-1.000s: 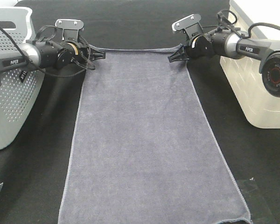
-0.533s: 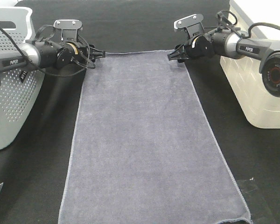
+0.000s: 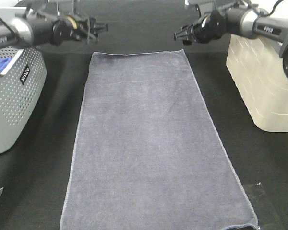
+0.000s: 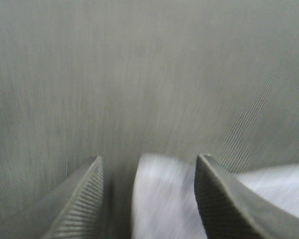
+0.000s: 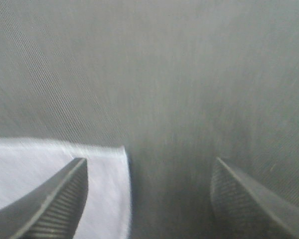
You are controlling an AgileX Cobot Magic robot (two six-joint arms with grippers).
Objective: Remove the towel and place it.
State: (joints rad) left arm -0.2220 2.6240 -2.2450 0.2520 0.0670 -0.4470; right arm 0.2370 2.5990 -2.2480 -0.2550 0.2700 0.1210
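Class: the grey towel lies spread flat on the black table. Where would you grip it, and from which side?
Take the towel by its two far corners, one pincer each, coming down from above. It lies flat and long, so only the edges and corners offer something to pinch.

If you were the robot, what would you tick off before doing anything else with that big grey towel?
1. Towel spread flat on the table: ok.
2. Left claw open and empty: ok.
3. Right claw open and empty: ok.
4. Both claws lifted clear of the towel's far corners: ok.
5. Grey basket and cream bin off the towel: ok.
6. Near edge fully on the table: cannot tell, it runs out of view.
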